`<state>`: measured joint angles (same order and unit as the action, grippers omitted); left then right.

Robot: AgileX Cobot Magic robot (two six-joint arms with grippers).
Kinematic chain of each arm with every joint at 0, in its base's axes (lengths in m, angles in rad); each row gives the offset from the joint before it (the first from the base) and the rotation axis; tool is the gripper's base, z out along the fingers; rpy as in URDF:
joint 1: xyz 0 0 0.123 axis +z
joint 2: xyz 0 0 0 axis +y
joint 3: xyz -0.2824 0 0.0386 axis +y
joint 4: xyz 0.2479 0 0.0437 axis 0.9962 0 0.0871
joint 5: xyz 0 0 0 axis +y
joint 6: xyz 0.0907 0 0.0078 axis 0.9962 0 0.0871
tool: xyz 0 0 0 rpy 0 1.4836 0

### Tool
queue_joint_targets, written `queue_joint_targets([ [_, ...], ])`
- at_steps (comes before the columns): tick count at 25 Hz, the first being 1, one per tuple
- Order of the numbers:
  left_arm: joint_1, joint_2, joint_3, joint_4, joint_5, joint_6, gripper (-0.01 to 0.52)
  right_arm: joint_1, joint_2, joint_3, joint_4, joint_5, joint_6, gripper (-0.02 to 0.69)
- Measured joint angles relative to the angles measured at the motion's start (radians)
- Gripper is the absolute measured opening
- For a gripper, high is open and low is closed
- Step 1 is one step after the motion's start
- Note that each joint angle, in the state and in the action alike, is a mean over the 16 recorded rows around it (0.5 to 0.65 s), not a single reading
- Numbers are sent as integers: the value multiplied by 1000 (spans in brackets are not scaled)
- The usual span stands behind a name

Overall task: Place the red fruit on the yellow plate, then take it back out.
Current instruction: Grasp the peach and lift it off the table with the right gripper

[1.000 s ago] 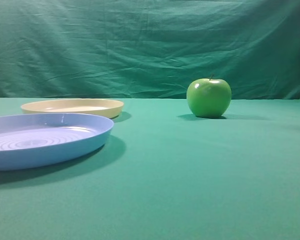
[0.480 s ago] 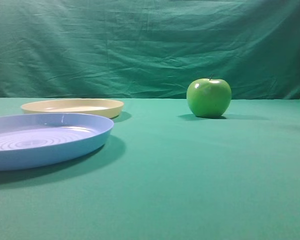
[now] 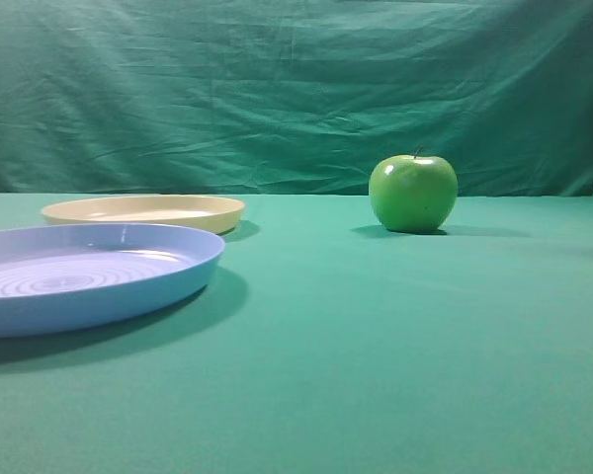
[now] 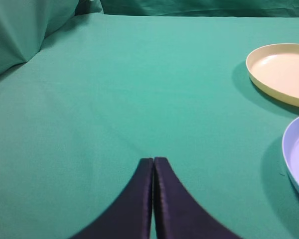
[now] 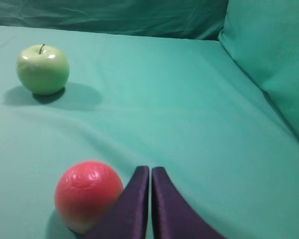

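A green cloth covers the table and hangs as a wrinkled backdrop along the far side, filling the exterior high view. On the near left of that view sits a light blue plate with concentric rings in its floor, cut off by the left edge; it is the biggest object on the cloth. Just behind it, farther from the camera, lies the yellow plate, shallow and low-rimmed with nothing on it; from this low angle the two rims seem close, and the left wrist view shows a strip of cloth between them. To the far right stands a shiny green apple, upright with its stem up, well apart from both plates. The red fruit shows only in the right wrist view: it rests on the cloth, near that camera, just left of the right gripper, and whether it touches the left finger cannot be told. It is well apart from the green apple, which sits farther off to the left in that view. The right gripper's dark fingers are pressed together and hold nothing. In the left wrist view the left gripper likewise has its fingers together, holding nothing, above bare cloth, with both plates off to its right.
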<state>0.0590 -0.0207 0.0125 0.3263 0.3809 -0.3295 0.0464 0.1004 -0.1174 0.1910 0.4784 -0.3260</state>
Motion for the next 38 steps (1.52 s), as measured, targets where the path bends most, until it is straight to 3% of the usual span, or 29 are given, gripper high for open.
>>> queue_joint_targets([
  [15,0,0,0,0,0,0,0,60,582,-568,7,643,0,0],
  [19,0,0,0,0,0,0,0,98,710,-632,-19,732,0,0],
  [24,0,0,0,0,0,0,0,156,843,-658,-60,732,1,33],
  [28,0,0,0,0,0,0,0,201,933,-659,-92,685,8,139],
  [38,0,0,0,0,0,0,0,233,1146,-659,-121,490,56,530],
])
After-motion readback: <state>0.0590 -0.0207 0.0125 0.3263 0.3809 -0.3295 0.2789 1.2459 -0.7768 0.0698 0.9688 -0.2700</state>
